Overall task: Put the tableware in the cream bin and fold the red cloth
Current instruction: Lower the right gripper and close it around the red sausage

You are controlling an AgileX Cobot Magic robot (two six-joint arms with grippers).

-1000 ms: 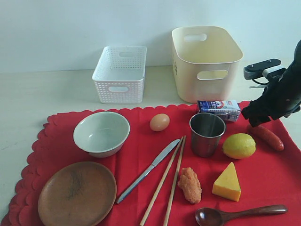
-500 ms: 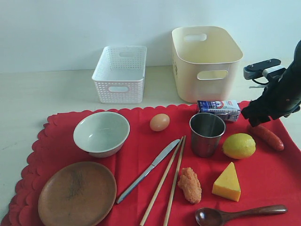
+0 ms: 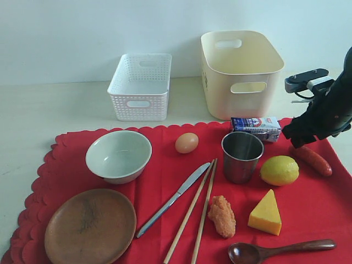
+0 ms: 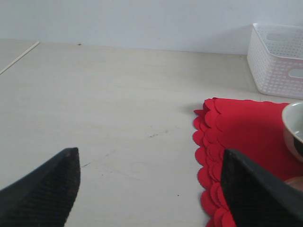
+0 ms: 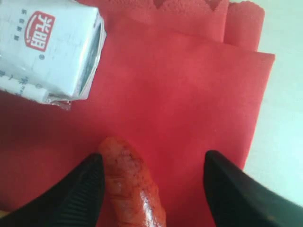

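Note:
The red cloth (image 3: 165,181) lies flat and carries the greenish-white bowl (image 3: 118,155), wooden plate (image 3: 91,225), steel cup (image 3: 242,156), knife (image 3: 173,199), chopsticks (image 3: 197,220) and dark spoon (image 3: 278,250). The cream bin (image 3: 240,71) stands behind it with nothing showing inside. My right gripper (image 5: 154,184) is open low over the cloth's right part (image 5: 189,94), a sausage (image 5: 135,189) between its fingers and close to one of them. My left gripper (image 4: 149,189) is open over bare table beside the cloth's scalloped edge (image 4: 208,156); it is out of the exterior view.
A white perforated basket (image 3: 140,85) stands left of the bin. On the cloth also lie an egg (image 3: 187,142), a small carton (image 3: 256,127), a lemon (image 3: 279,170), a cheese wedge (image 3: 265,213), a fried piece (image 3: 221,215) and the sausage (image 3: 313,159).

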